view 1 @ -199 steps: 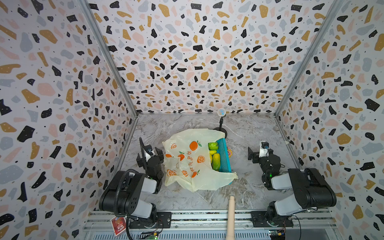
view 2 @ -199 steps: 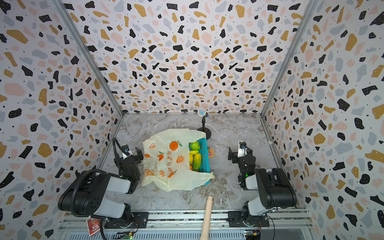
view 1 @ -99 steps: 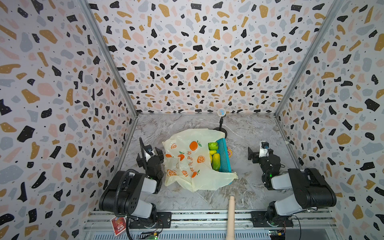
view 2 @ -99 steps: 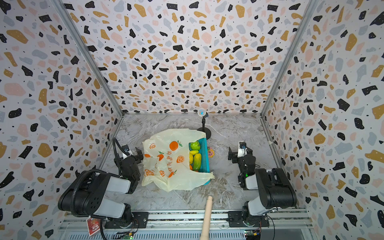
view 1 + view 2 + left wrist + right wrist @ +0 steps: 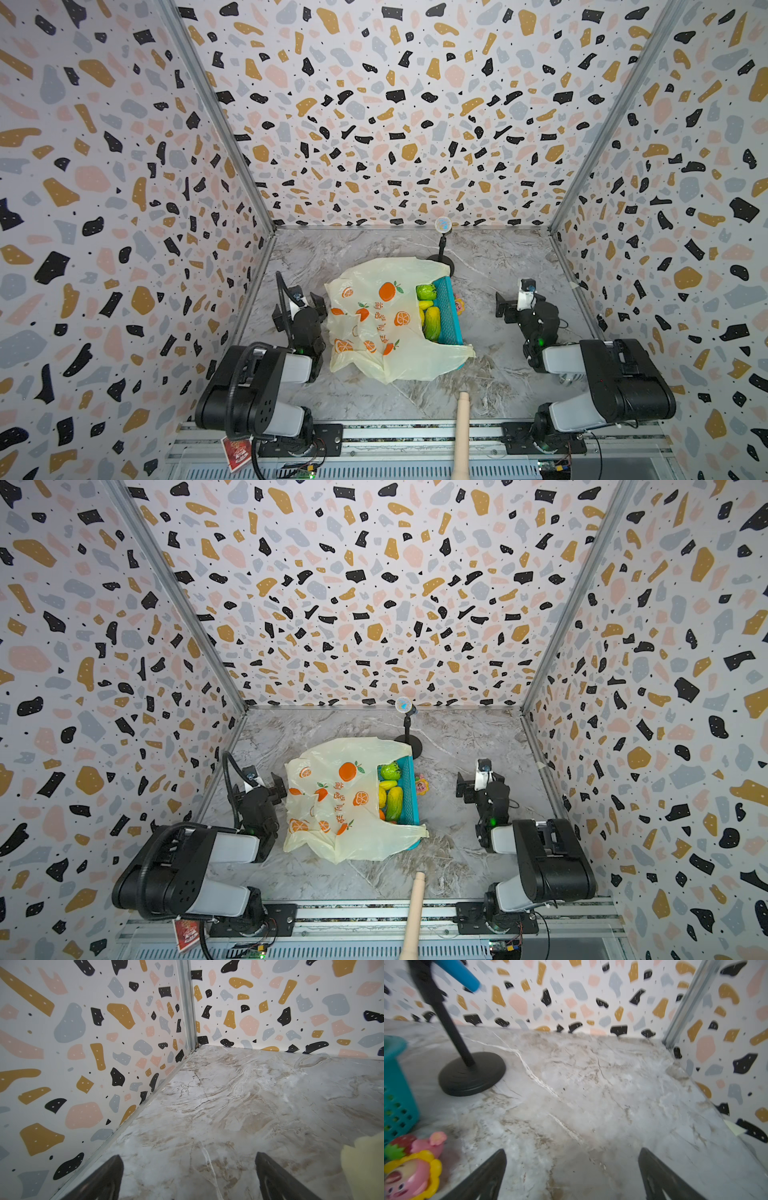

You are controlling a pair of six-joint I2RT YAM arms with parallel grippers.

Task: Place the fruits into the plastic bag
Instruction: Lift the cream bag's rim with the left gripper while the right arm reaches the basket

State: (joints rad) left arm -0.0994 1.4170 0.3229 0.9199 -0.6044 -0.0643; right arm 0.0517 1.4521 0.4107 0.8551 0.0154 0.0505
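Both left fingers (image 5: 99, 1184) and right fingers (image 5: 660, 1178) released, empty; green and yellow toy fruits (image 5: 432, 324) lie in teal perforated basket (image 5: 451, 311) partly draped by pale-yellow translucent plastic bag (image 5: 374, 291)

marble tabletop (image 5: 498, 374) carries the plastic bag (image 5: 374, 324), teal basket (image 5: 451, 311), black stand (image 5: 471, 1076), pink toy (image 5: 413, 1169).

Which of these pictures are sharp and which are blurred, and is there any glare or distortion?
In both top views: sharp, evenly lit; the wide lens stretches the walls toward the edges. Left wrist view: walls sharp, a pale sheen on the marble table, the plastic bag corner out of focus. Right wrist view: smeared all over, white wall dots drawn into streaks, the pink toy soft.
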